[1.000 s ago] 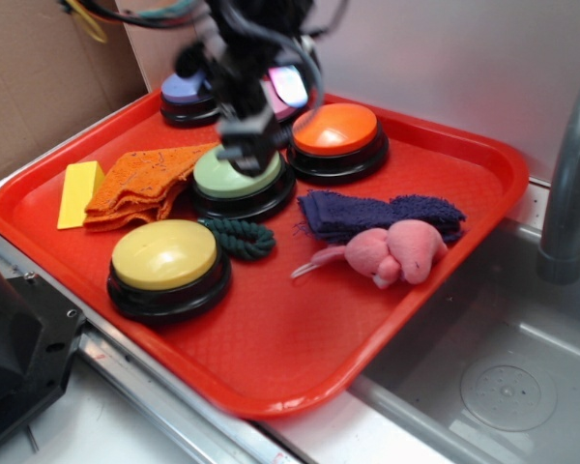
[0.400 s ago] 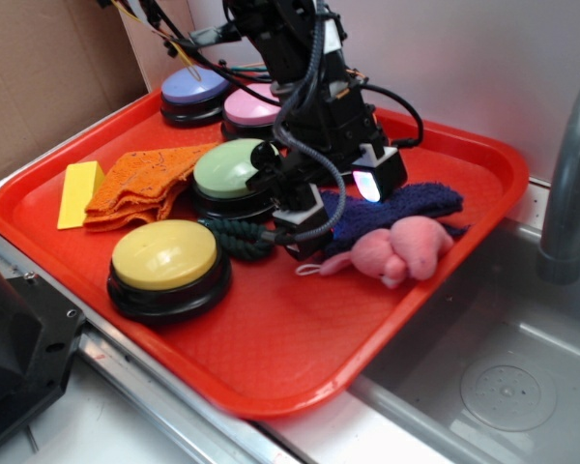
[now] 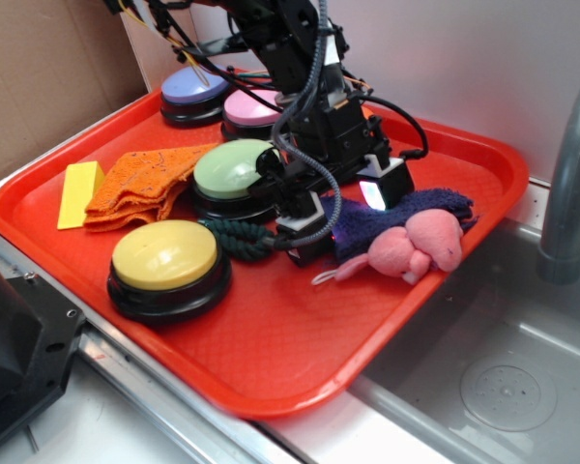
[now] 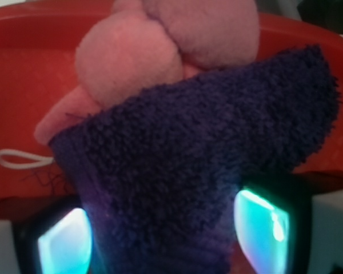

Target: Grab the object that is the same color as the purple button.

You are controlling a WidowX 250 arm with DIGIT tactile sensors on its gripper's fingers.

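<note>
Your gripper (image 3: 336, 220) sits low at the centre of the tray (image 3: 483, 155), its fingers either side of the near end of the purple cloth (image 3: 420, 206). In the wrist view the cloth (image 4: 200, 160) fills the middle of the frame and runs down between the two lit pads (image 4: 262, 220), but the jaws are still open, not clamped on it.

The main risk is the pink mouse (image 3: 416, 246). It lies touching the cloth, just right of centre in the exterior view and at the top of the wrist view. If you close and lift now, the terry pile may drag the mouse along or tip it over the tray's right rim toward the sink (image 3: 503, 387).

The second risk is a shallow hold: if only one folded layer is pinched, the cloth could unfold and slip out. The green button (image 3: 234, 170) and the dark rope (image 3: 240, 238) are close on the left, so a sideways swing could knock them.
</note>
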